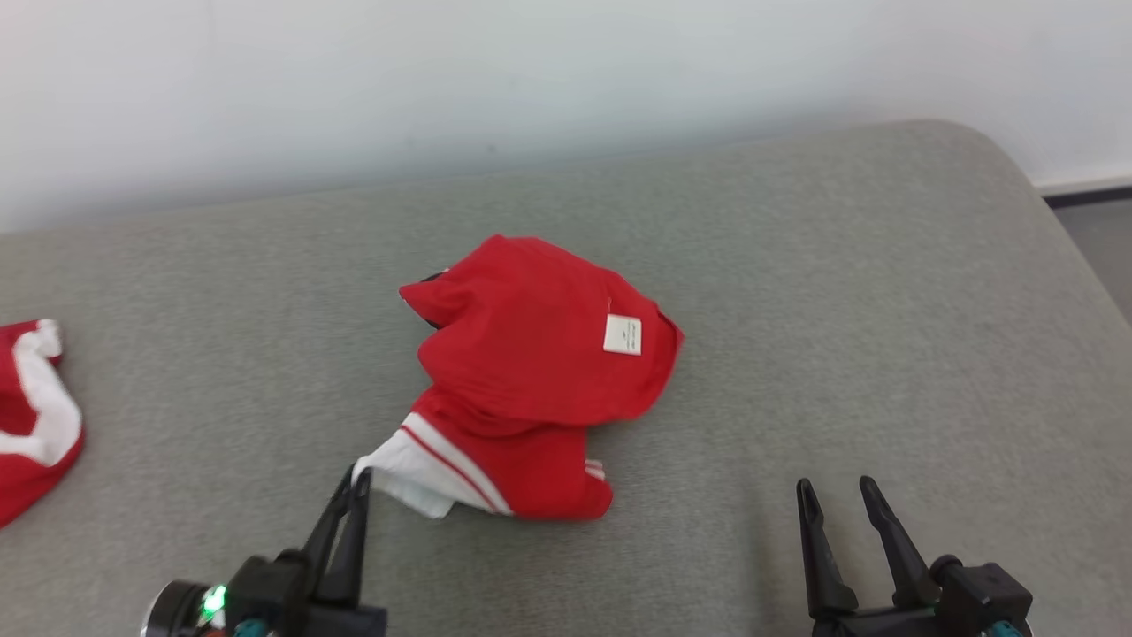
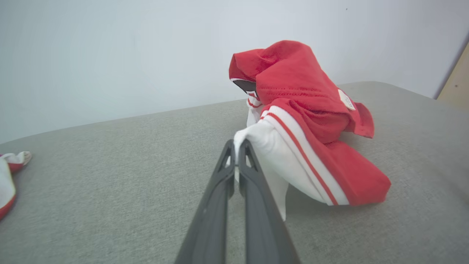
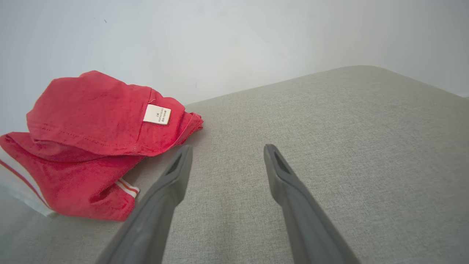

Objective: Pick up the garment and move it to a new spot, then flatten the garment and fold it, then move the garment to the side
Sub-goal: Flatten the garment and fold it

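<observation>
At seven o'clock on the garment [image 1: 531,372], your left gripper [image 1: 356,482] pinched the white hem [image 2: 263,143] (soft, light, likely to drape); right gripper [image 1: 836,487] stood spread.

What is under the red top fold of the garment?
More of the garment: a red layer and its white striped edge. Anything deeper, against the cushion, is covered.

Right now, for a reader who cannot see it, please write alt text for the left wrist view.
The left pincer is shut on the white corner of a crumpled red and white garment on a grey padded surface, pale wall behind. Another red and white cloth lies at the left edge.
</observation>
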Motion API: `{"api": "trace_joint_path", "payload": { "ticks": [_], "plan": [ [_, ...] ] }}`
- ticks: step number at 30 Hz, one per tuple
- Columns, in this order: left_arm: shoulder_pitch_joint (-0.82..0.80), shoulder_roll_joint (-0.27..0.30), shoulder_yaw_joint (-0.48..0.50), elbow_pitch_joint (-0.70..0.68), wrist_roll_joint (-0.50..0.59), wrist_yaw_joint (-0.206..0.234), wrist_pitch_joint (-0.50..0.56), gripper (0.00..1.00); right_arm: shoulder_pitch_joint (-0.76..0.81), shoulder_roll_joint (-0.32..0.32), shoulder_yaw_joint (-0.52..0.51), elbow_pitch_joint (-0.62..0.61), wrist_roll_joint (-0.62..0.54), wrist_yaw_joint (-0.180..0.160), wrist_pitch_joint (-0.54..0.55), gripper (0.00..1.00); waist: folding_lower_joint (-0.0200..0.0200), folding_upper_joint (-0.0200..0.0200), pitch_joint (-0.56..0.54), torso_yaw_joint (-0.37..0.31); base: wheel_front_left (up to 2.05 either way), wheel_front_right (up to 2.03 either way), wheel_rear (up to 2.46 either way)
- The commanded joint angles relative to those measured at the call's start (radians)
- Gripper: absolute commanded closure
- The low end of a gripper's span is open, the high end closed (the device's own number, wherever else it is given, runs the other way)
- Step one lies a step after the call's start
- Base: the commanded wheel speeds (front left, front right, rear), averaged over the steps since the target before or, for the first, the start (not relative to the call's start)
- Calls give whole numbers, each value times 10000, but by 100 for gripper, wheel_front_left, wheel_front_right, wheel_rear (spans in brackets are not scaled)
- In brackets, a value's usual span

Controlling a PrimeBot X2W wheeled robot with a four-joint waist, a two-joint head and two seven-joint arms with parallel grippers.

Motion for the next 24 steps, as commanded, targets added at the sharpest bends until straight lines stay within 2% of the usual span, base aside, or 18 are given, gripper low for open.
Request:
{"api": "trace_joint_path", "payload": {
  "ticks": [1, 7, 17, 18, 19, 20, 24],
  "plan": [
    [369, 98, 199, -292, -6, 80, -34, 100, 149, 8, -13, 43, 39, -22, -5, 0, 1, -1, -347, 762, 0, 0, 0],
    [1500, 265, 1083, -1124, -108, 492, -34, 100, 151, 4, -16, 42, 62, -22, -5, 0, 1, -1, -366, 1135, 0, 0, 0],
    [2124, -366, 1027, 221, -445, 139, -34, 100, 182, 8, 36, 139, 12, -22, -5, 0, 1, -1, -447, 1220, 0, 0, 0],
    [2044, -420, 1041, 265, -450, 92, -34, 97, 184, 8, 22, 142, 0, -22, -5, 0, 1, -1, -462, 1217, 0, 0, 0],
    [1958, -477, 1082, 195, -450, 85, -36, 38, 190, 8, -2, 142, -11, -22, -5, 0, 1, -1, -489, 1224, 0, 0, 0],
    [1921, -530, 1140, 80, -460, 83, -34, 0, 214, 8, -26, 143, -20, -22, -5, 0, 1, -1, -509, 1235, 0, 0, 0],
    [1800, -651, 1552, -939, -334, 34, -34, 0, 301, 9, -108, 125, -47, -22, -5, 0, 1, -1, -598, 1346, 0, 0, 0]
  ]
}}
